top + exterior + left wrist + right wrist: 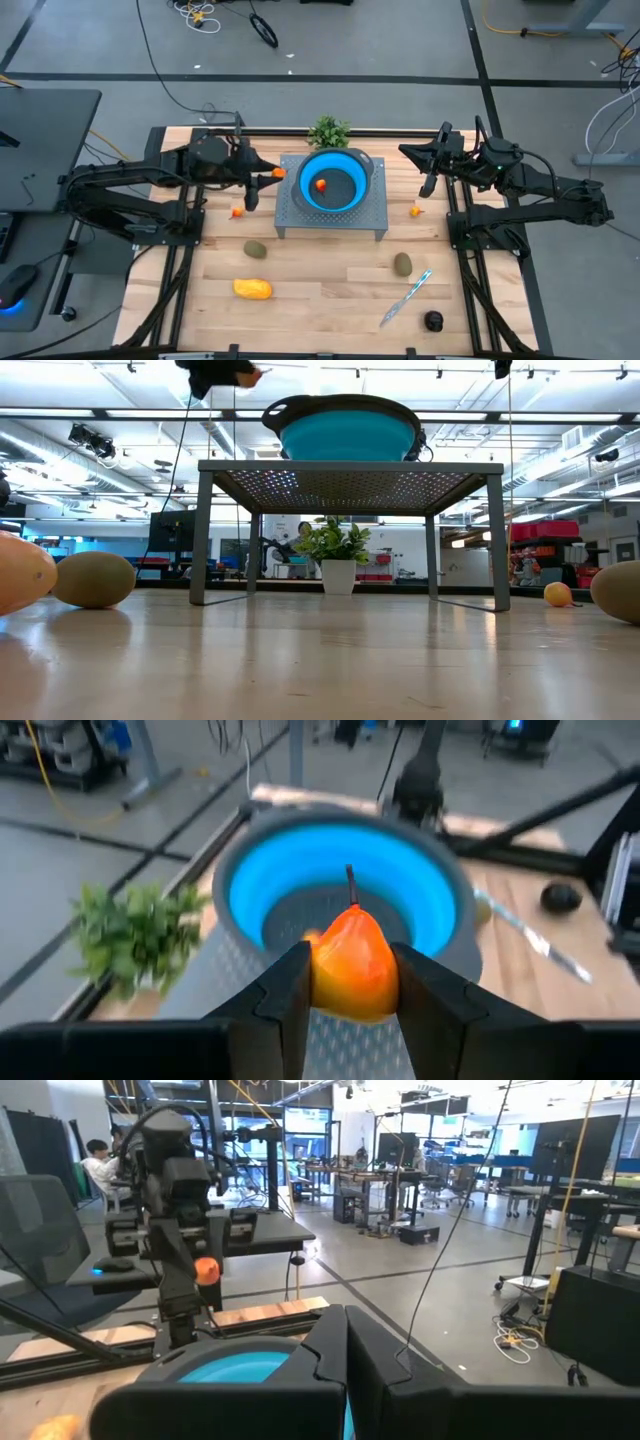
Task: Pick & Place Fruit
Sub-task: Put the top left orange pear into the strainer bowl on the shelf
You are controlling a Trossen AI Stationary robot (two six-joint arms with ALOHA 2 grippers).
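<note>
My left gripper (270, 175) is shut on a small orange fruit (352, 965) just left of the blue bowl (345, 160), a little above its rim. The bowl stands on a perforated metal stand (375, 215) and holds one small orange fruit (321, 184). On the table lie two tiny orange pieces (237, 212) (415, 211), two olive-brown ovals (256, 249) (402, 263), a yellow-orange oblong (253, 289) and a near-black round one (433, 321). My right gripper (346, 1342) waits shut, raised to the right of the bowl. My left gripper pinches the small orange fruit by its two opposite sides (318, 982) between its two fingers (288, 995). The fingers come nearly level from the table's left, tipped slightly down. The fruit is lifted clear, its thin stem (350, 885) pointing up.
A green plant sprig (328, 131) stands behind the stand at the far edge. A silver knife with a light-blue handle (405, 298) lies near the right front. Bare wood lies in front of the stand, between the ovals.
</note>
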